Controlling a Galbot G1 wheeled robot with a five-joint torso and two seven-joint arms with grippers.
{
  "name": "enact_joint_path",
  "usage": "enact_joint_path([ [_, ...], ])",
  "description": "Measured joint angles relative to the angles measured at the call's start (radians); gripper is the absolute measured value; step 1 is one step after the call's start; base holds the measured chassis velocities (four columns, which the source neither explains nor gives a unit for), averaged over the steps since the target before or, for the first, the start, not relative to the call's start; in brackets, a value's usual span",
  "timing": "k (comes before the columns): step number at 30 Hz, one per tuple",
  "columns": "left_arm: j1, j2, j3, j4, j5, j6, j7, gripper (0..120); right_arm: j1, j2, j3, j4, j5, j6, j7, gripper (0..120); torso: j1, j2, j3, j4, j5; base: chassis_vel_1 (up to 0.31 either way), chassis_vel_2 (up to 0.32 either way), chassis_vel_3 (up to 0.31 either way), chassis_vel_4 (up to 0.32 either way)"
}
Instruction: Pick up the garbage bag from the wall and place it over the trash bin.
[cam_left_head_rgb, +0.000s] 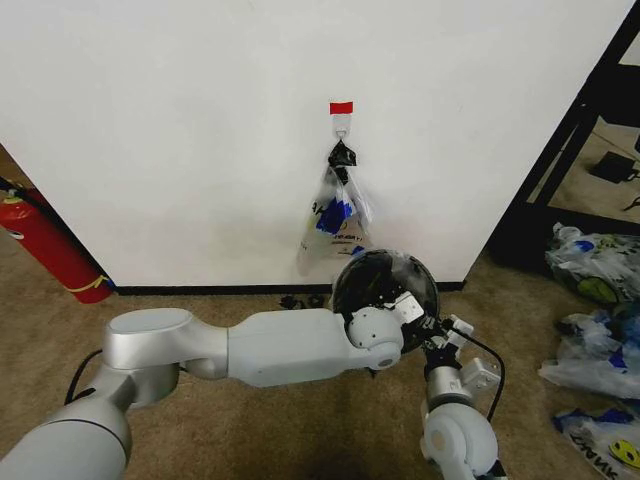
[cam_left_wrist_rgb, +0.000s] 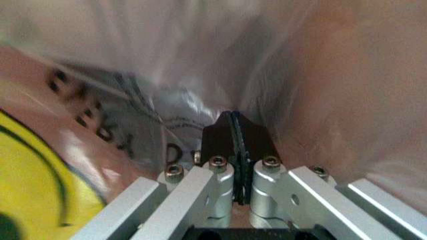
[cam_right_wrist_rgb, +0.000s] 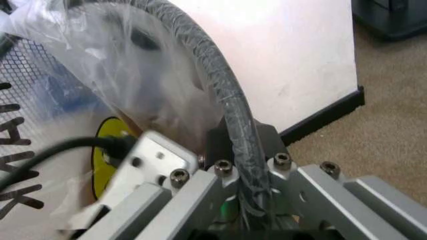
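Office-like room: brown carpet (cam_left_head_rgb: 250, 430), white wall (cam_left_head_rgb: 200, 120), fire extinguisher (cam_left_head_rgb: 50, 250)

The head camera looks forward and down from well back at the plain white wall (cam_left_head_rgb: 200, 120) and tan carpet floor (cam_left_head_rgb: 250, 430). Both wrist cameras sit very close — each looks out along its own fingers into the thin see-through printed plastic bag (cam_left_wrist_rgb: 133, 90) (yellow print in both views), the right one also catching wall and carpet.

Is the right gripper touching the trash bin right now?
Touching. The right wrist view shows the trash bin's dark rim, with the garbage bag's plastic over it, running between the right gripper's closed fingers.
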Motion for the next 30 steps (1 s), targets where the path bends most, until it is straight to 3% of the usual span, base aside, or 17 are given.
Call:
enact_joint_path([
  [13, 0.023, -0.051, -0.028, -0.001, -0.12, -0.012, -0.027, 0, -0.003, -0.005, 0.004, -0.006, -0.006, 0.012, -0.001, 0, 0.0, 0.0, 0.0, -0.0002, 0.0001, 0.0, 0.0, 0.0, 0.0],
  [22, 0.005, -0.042, -0.059, 0.008, -0.087, -0.037, -0.008, 0, -0.005, -0.003, 0.004, -0.003, -0.006, 0.014, -0.007, 0, 0.0, 0.0, 0.0, 0.0004, -0.0003, 0.0, 0.0, 0.0, 0.0],
  [30, -0.006, -0.013, -0.06, -0.041, -0.047, -0.055, 0.024, 0, 0.008, 0.003, 0.002, -0.031, -0.006, 0.006, -0.005, 0, 0.0, 0.0, 0.0, 0.0001, 0.0001, 0.0, 0.0, 0.0, 0.0],
])
